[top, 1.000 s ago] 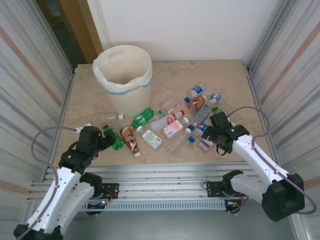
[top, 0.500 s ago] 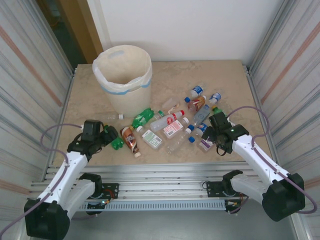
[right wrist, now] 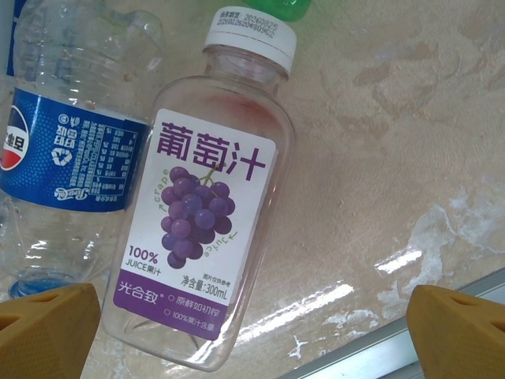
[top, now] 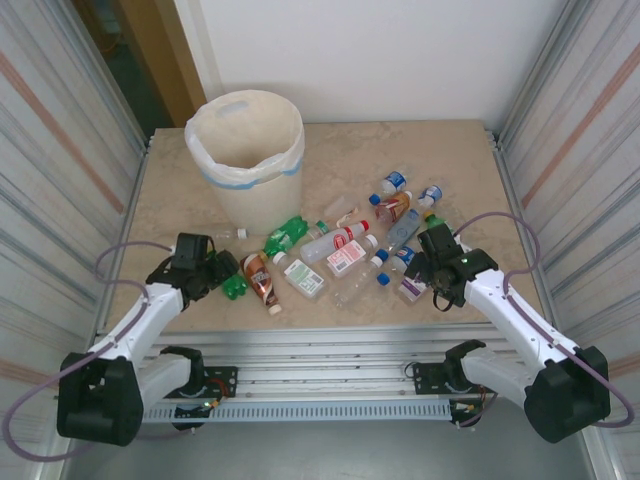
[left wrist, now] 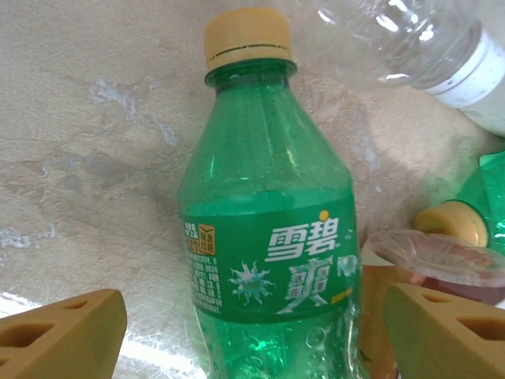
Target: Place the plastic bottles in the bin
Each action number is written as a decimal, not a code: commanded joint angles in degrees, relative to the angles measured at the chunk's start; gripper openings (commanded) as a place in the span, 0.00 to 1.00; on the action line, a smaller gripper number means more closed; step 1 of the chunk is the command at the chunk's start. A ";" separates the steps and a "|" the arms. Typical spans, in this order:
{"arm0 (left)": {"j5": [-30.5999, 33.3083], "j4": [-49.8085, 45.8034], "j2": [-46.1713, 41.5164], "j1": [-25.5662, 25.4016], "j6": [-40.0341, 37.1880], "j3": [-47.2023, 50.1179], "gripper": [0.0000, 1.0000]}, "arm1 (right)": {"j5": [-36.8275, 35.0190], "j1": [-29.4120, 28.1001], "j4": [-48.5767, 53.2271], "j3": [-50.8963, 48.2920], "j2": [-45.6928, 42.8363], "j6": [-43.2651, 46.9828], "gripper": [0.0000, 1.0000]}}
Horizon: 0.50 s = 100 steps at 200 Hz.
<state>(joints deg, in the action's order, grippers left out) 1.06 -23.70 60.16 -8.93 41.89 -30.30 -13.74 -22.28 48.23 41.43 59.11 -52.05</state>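
Observation:
Several plastic bottles (top: 345,250) lie scattered across the middle of the marble table. The cream bin (top: 245,150) with its bag stands at the back left. My left gripper (top: 222,270) is low at the left end of the pile. In the left wrist view it (left wrist: 252,300) is open, its fingers either side of a lying green bottle (left wrist: 268,205) with a yellow cap, gaps showing on both sides. My right gripper (top: 420,268) hovers open over a clear grape-juice bottle (right wrist: 205,205), which lies nearer its left finger (right wrist: 55,324).
A clear bottle (left wrist: 394,39) lies just beyond the green one, and a brown bottle (left wrist: 434,264) presses against its right side. A blue-labelled bottle (right wrist: 71,158) touches the grape-juice bottle. The table's metal front rail (right wrist: 442,316) runs close by. Corrugated walls (top: 60,150) flank the table.
My left arm has reached forward and down until its gripper straddles the green bottle, and its jaws have narrowed a little. The right arm has not moved.

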 commanded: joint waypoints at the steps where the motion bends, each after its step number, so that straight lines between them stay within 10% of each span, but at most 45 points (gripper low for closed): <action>1: -0.06 0.92 1.80 0.49 -0.93 -1.19 0.83 | -1.71 -0.48 1.41 1.20 -0.83 -1.34 0.98; 100: 0.80 2.00 8.63 0.58 -1.11 -0.53 0.75 | -1.80 -0.50 1.42 1.02 -1.20 -1.39 0.98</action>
<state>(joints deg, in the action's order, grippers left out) 1.10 -22.15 67.72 -8.93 41.34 -30.33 -13.76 -22.28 48.23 41.43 58.87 -52.10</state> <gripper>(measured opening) 0.760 0.978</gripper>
